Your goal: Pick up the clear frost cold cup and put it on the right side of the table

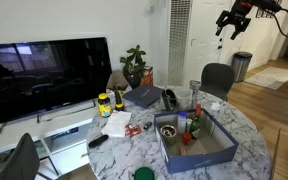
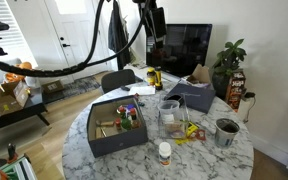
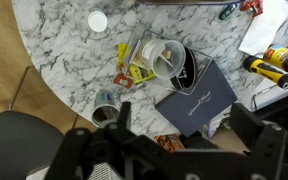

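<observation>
Marble table (image 3: 54,50) is crowded: grey cup (image 3: 104,100), yellow packets (image 3: 132,68), then the clear frost cold cup (image 3: 164,58) just beside a dark bowl (image 3: 189,66); the descent could clip a neighbour or tip the cup. Gripper (image 3: 184,128) high above, jaws spread, empty. Cup: tall, translucent whitish, upright, mid-table
</observation>
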